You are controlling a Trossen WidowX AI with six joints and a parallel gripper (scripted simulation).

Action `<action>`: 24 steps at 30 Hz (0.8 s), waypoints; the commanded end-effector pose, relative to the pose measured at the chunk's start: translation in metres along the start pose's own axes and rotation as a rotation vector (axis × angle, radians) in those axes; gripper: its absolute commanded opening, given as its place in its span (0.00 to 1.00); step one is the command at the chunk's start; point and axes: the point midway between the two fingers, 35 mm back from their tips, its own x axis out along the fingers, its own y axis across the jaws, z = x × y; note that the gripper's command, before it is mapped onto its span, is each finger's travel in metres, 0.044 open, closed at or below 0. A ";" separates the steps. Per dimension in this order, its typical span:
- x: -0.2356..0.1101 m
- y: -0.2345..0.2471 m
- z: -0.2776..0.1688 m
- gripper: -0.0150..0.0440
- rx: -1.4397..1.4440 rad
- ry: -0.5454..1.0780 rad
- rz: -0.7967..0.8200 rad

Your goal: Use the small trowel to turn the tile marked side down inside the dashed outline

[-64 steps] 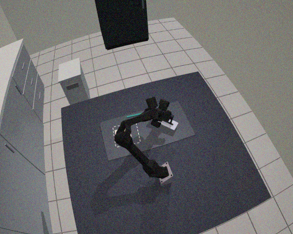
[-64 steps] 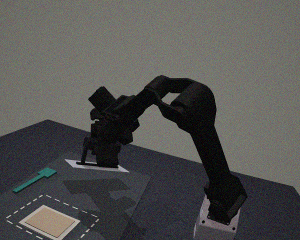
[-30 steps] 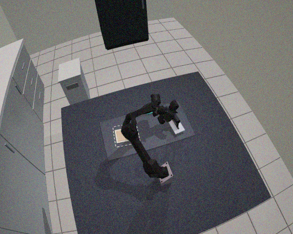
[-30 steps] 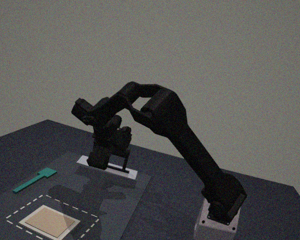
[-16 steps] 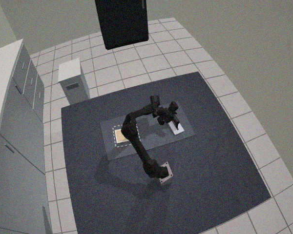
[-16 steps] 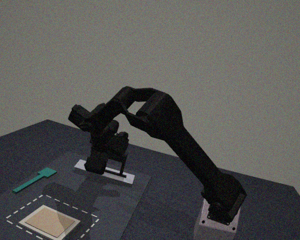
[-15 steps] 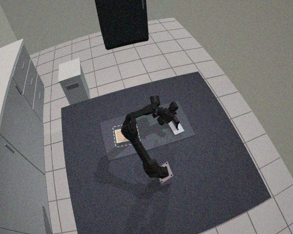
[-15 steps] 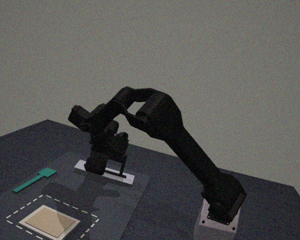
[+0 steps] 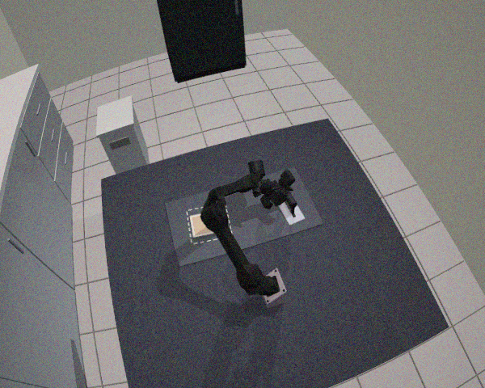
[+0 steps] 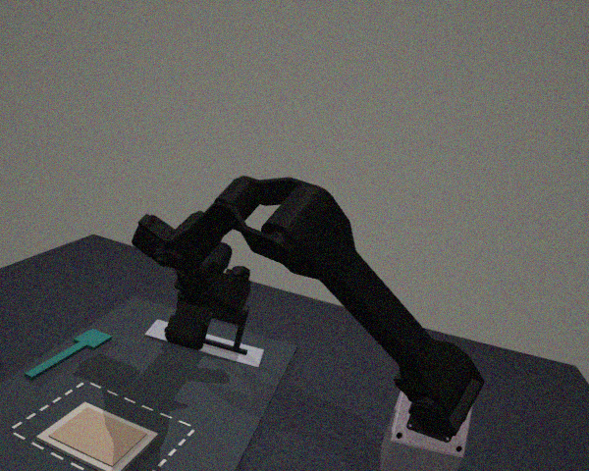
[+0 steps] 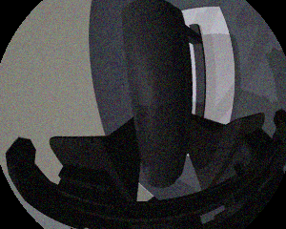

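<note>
My gripper is shut on the thick dark handle of the small trowel. The trowel's flat white blade lies level on or just above the right part of the mat; any thin gap is too small to tell. The tile lies flat inside the dashed outline, with a plain tan, pale-bordered face up. No mark shows on it; its underside is hidden. The arm partly covers the tile in the top view.
A teal flat tool lies on the mat between the tile and the trowel, towards the far edge. The arm's base plate stands beyond the mat's near edge. A grey cabinet and a black one stand beyond the dark surface.
</note>
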 end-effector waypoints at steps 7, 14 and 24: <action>0.001 0.001 0.001 0.76 0.008 -0.002 0.007; -0.002 0.001 0.001 0.76 0.007 -0.002 0.007; -0.048 0.000 0.000 0.76 0.004 -0.002 0.003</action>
